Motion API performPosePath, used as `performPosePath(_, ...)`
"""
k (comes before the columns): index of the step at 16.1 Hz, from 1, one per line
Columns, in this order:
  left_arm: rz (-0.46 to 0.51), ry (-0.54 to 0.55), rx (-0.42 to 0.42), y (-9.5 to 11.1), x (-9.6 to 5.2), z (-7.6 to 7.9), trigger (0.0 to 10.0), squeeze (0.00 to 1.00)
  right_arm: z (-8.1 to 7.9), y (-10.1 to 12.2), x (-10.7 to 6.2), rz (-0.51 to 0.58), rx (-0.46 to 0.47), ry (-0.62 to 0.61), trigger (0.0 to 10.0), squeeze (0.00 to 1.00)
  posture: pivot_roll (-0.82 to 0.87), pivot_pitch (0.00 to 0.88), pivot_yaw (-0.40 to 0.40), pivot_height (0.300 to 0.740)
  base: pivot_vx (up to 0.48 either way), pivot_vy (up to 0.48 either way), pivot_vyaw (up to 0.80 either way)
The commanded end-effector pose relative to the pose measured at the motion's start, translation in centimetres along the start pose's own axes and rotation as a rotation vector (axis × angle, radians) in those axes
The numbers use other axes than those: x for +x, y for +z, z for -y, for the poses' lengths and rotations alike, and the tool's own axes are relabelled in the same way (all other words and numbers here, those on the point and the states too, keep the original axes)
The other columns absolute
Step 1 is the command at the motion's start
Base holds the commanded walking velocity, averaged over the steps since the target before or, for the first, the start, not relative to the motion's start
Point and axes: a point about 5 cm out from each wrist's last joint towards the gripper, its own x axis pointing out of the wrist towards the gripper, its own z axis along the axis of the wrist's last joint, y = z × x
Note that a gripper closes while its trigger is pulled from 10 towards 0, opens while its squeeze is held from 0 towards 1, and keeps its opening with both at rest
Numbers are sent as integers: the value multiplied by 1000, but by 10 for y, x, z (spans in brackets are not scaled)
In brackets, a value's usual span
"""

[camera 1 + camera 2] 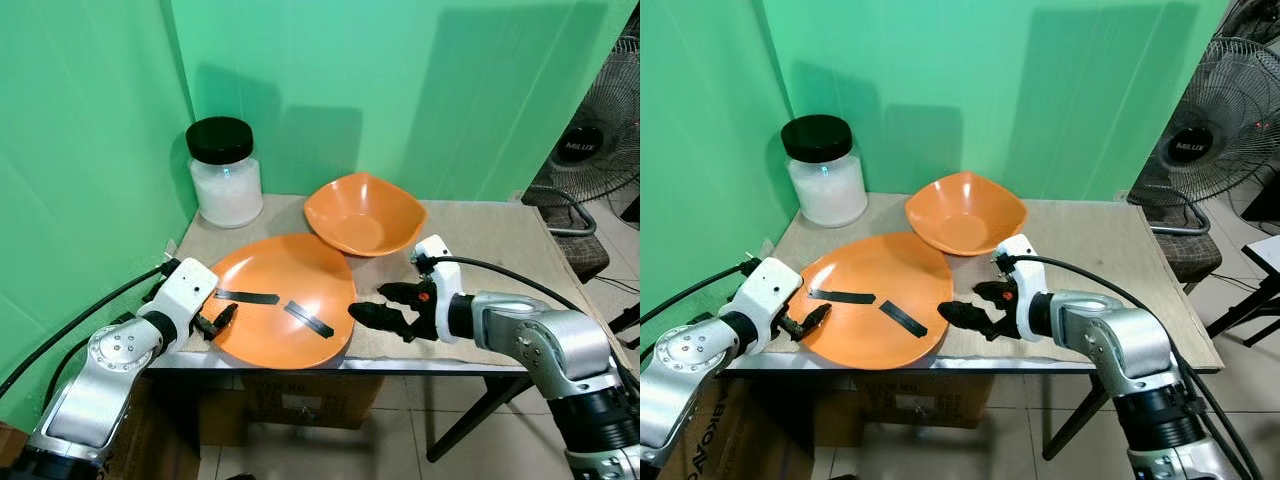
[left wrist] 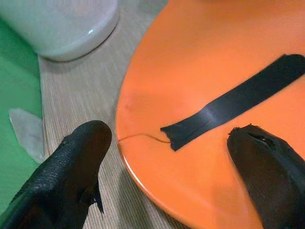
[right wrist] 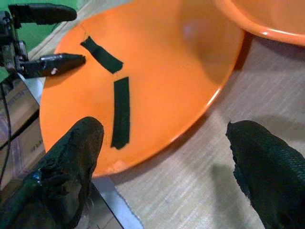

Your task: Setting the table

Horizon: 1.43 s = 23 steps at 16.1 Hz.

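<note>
Orange plate [image 1: 285, 298] lying flat at the near edge of the worktop [image 1: 480, 250], slightly overhanging that edge, between both sets of jaws. Two black tape strips [image 1: 308, 318] stuck across its face.

Left gripper [image 1: 222, 321] at the plate's near-left rim, jaws spread, one fingertip [image 2: 81, 152] outside over the bare worktop, the other over the plate, just beside the end of the left tape strip. No contact with the rim that can be made out.

Right gripper [image 1: 378, 313] at the plate's right rim, jaws spread wide, pointing left toward the plate; one fingertip [image 3: 78, 148] over the near-right rim, the other over bare worktop.

Orange bowl [image 1: 362, 213] farther back, its near-left rim just beside or overlapping the plate's far-right edge; cannot tell whether touching. Jar [image 1: 224, 172] with black lid and white contents at the far-left corner, close to the green wall [image 1: 90, 130]. Wide bare stretch of worktop to the right of bowl and right gripper, open out to the right edge. Standing fan [image 1: 595, 130] beyond that edge. Cardboard box [image 1: 300, 400] under the worktop.
</note>
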Motion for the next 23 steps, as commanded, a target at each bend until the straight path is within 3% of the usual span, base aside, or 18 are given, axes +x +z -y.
performPosePath(1, -59, -78, 21, -13, 1, 14, 10000, 0, 1, 2, 1, -7, 10, -5, 10000, 0, -20, 0, -51, 740, 0, 0, 0)
performPosePath(3, -42, -108, 37, -12, 0, 19, 10000, 0, 0, 3, 4, -10, 26, 2, 10000, 0, -18, 0, -56, 740, 0, 0, 0)
performPosePath(6, 98, -53, 1, 9, -2, 13, 10000, 0, -3, 8, -2, 42, -5, 30, 10000, 0, -13, 1, -63, 740, 0, 0, 0)
performPosePath(9, 272, -35, -66, 45, -15, 5, 10000, 0, -11, 10, -24, 124, -43, 107, 10000, 0, -9, 0, -56, 740, 0, 0, 0)
performPosePath(11, 311, -17, -68, 56, -21, 4, 10000, 0, -16, 10, -35, 167, -92, 117, 10000, 0, -11, 0, -51, 740, 0, 0, 0)
performPosePath(13, 346, 69, -54, 74, -26, 1, 10000, 0, -11, 18, -50, 354, -307, -97, 10000, 0, -27, 0, -22, 740, 0, 0, 0)
performPosePath(15, 347, 142, -94, 77, -24, 5, 10000, 0, -9, 17, -55, 426, -248, -199, 10000, 0, -42, 0, 5, 740, 0, 0, 0)
performPosePath(17, 359, 221, -195, 77, -23, 13, 10000, 0, -16, 14, -58, 490, -256, -265, 10000, 0, -71, 0, 32, 740, 0, 0, 0)
performPosePath(19, 367, 247, -241, 78, -18, 19, 10000, 0, -16, 7, -59, 561, -179, -354, 10000, 0, -76, 0, 24, 740, 0, 0, 0)
performPosePath(23, 360, 330, -282, 81, -15, 21, 10000, 0, -23, -5, -46, 534, -178, -379, 10000, 0, -77, 0, 12, 740, 0, -240, 0)
